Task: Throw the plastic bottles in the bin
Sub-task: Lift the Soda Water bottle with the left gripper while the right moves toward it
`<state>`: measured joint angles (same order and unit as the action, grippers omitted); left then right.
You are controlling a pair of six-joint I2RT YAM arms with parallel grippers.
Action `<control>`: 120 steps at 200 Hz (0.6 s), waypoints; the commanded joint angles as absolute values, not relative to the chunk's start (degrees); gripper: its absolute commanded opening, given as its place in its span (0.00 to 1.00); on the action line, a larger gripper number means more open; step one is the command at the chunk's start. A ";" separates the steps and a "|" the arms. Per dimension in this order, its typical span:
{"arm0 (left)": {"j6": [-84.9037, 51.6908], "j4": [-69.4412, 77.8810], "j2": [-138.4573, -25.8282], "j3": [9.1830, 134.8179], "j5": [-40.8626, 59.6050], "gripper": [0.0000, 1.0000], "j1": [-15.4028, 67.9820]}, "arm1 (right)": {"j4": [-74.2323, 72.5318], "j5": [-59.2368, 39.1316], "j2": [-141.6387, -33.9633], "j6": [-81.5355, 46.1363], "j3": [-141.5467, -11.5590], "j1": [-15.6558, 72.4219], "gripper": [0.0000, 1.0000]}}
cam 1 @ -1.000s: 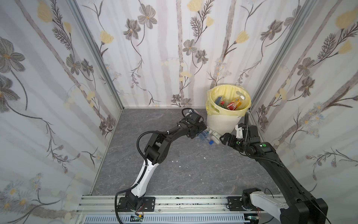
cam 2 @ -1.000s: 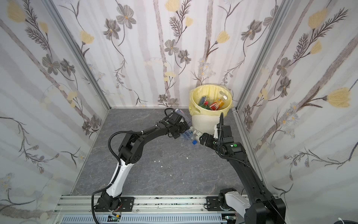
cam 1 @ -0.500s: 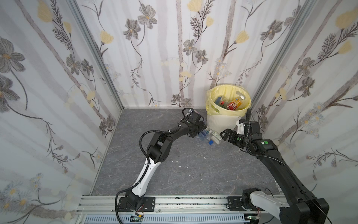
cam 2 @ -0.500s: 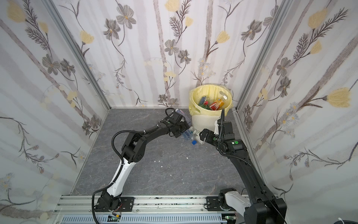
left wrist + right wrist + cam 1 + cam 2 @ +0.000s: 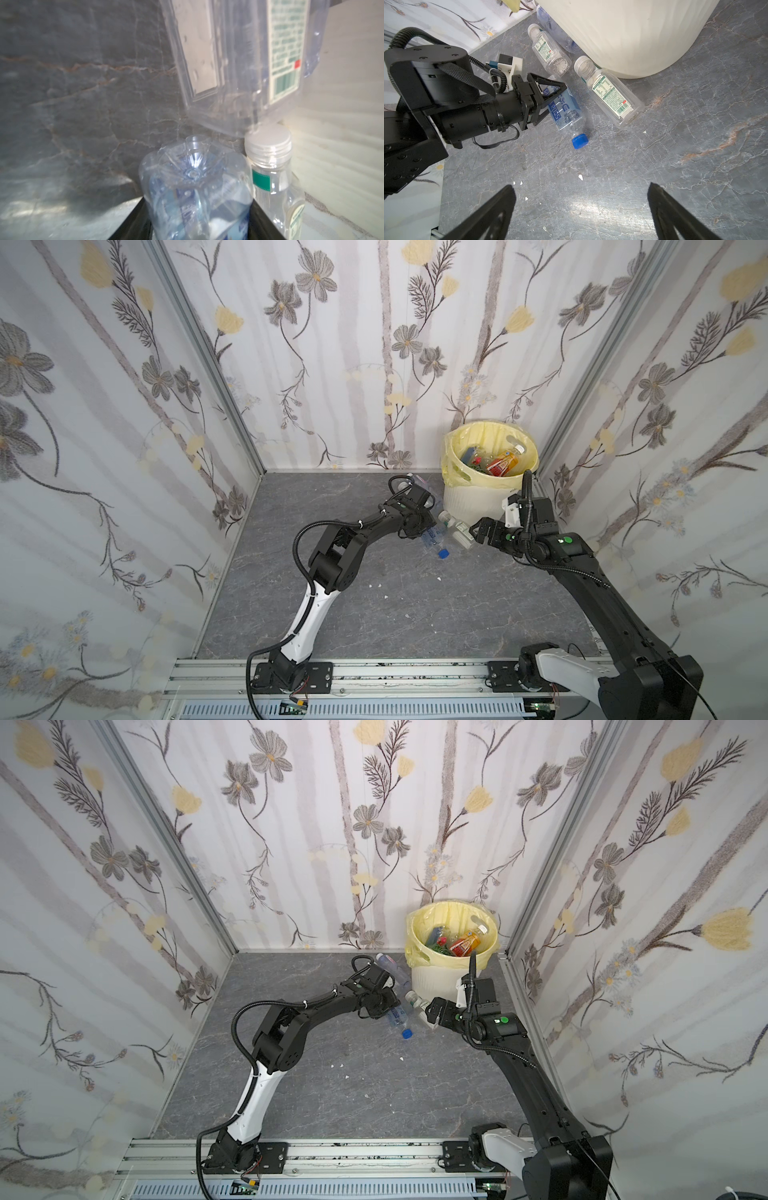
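The bin (image 5: pixel 467 502) stands in the 1 o'clock corner of the floor (image 5: pixel 374 614), near the back wall (image 5: pixel 374 364) and the right wall (image 5: pixel 665 448). It already holds bottles, with an orange-red bottle (image 5: pixel 503 460) on top.

Room is tight at the bin's foot on its 8 o'clock side. There the left gripper (image 5: pixel 557 99) has its jaws closed on the body of a blue-cap bottle (image 5: pixel 566 112), which tilts cap-down, the cap at or just off the floor. Just beside it, toward the bin, lies a white-cap bottle (image 5: pixel 611 96) with its cap next to the bin's base. A second white-cap bottle (image 5: pixel 550 55) lies farther toward the back wall, and a clear bottle (image 5: pixel 553 27) sits against the bin beyond that.

The right gripper (image 5: pixel 580 186) hovers at 3 o'clock of this cluster, jaws wide and holding nothing.

The floor is open from the centre out to 9 o'clock and down to the rail (image 5: pixel 415 672) at 6 o'clock.

A second ago the left jaws stood wide about the same bottle — now they have drawn in on it. The right jaws are as wide as before.
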<state>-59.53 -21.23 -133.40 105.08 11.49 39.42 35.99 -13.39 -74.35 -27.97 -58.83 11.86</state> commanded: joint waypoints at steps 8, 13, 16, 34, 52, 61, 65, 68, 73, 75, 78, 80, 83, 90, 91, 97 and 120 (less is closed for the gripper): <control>-57.72 -27.25 -130.86 101.42 9.30 0.54 39.31 | 33.98 -13.83 -74.88 -27.30 -58.43 12.21 1.00; -57.68 -27.25 -130.19 100.42 9.23 0.54 39.32 | 33.75 -13.94 -75.03 -27.38 -58.16 12.30 1.00; -57.65 -27.25 -129.75 99.87 9.18 0.54 39.13 | 33.60 -13.98 -75.08 -27.48 -58.04 12.37 1.00; -57.47 -27.16 -126.99 96.31 8.75 0.53 38.61 | 32.21 -14.20 -75.41 -28.06 -57.03 12.89 1.00; -57.56 -27.15 -124.12 92.23 8.53 0.53 37.72 | 30.00 -13.80 -76.06 -28.55 -55.73 14.01 1.00; -57.59 -27.10 -122.77 90.28 8.59 0.53 37.37 | 28.99 -13.60 -76.57 -28.86 -55.07 14.77 1.00; -57.67 -27.07 -122.15 89.35 8.61 0.53 37.14 | 28.57 -13.50 -76.78 -28.96 -54.74 15.16 1.00; -57.86 -27.07 -121.76 88.71 8.61 0.53 37.07 | 28.25 -13.51 -77.00 -29.14 -54.42 15.43 1.00; -58.08 -26.99 -121.08 87.82 8.61 0.53 36.89 | 27.78 -13.53 -77.22 -29.42 -54.07 15.98 1.00; -58.03 -26.98 -120.86 87.43 8.61 0.53 36.78 | 27.60 -13.56 -77.29 -29.55 -53.90 16.17 1.00; -58.02 -26.92 -120.59 87.03 8.61 0.53 36.74 | 27.19 -13.54 -77.34 -29.61 -53.66 16.50 1.00; -57.88 -26.90 -120.52 86.86 8.61 0.53 36.74 | 26.92 -13.54 -77.41 -29.68 -53.47 16.76 1.00; -57.61 -26.94 -120.30 86.58 8.69 0.53 36.74 | 26.46 -13.46 -77.47 -29.80 -53.18 17.18 1.00; -56.95 -26.96 -120.07 86.15 9.01 0.52 36.65 | 25.59 -13.25 -77.67 -29.97 -52.57 18.06 1.00; -56.91 -26.97 -120.02 86.10 9.08 0.52 36.61 | 25.45 -13.26 -77.73 -30.01 -52.47 18.21 1.00; -56.74 -26.98 -119.77 85.41 9.50 0.52 36.45 | 24.97 -12.98 -78.07 -30.10 -52.09 18.95 1.00; -57.15 -26.81 -117.40 82.03 9.93 0.53 35.63 | 23.49 -11.51 -80.05 -30.73 -51.95 21.41 1.00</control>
